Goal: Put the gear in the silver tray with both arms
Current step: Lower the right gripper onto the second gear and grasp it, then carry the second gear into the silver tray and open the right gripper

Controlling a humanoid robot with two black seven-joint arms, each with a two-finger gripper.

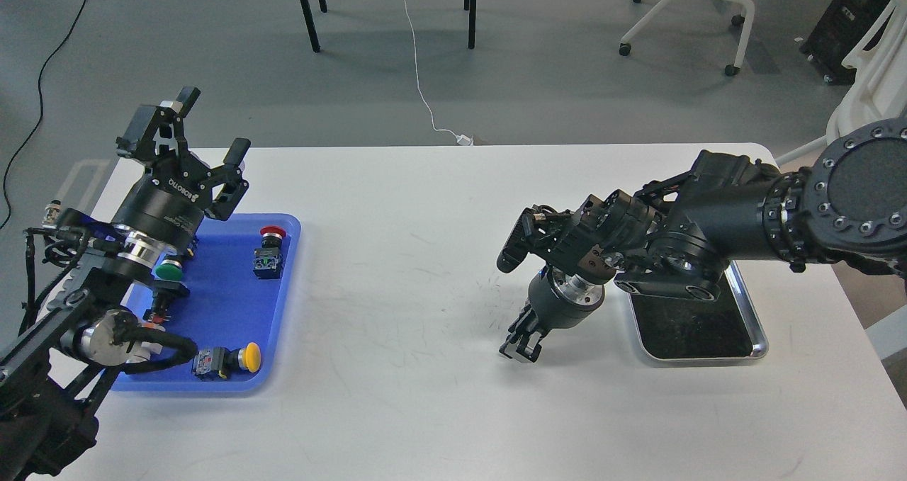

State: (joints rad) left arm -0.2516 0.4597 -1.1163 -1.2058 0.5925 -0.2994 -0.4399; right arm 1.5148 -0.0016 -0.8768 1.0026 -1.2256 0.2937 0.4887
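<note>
The silver tray (759,343) lies at the right of the white table, its dark floor bare where it shows; my right arm covers its far end. My right gripper (520,348) points down at the table just left of the tray, fingers close together with nothing seen between them. My left gripper (212,123) is open and empty, raised above the far left corner of a blue plastic tray (227,304). No toothed gear shows. The blue tray holds push-button switches: a red one (271,235), a green one (168,271) and a yellow one (248,357).
The white table (397,268) spans the view between the two trays. On the floor behind it are dark table legs (306,10), a white cable (425,105) and a wheeled chair (680,13). My left arm's links cover the blue tray's left side.
</note>
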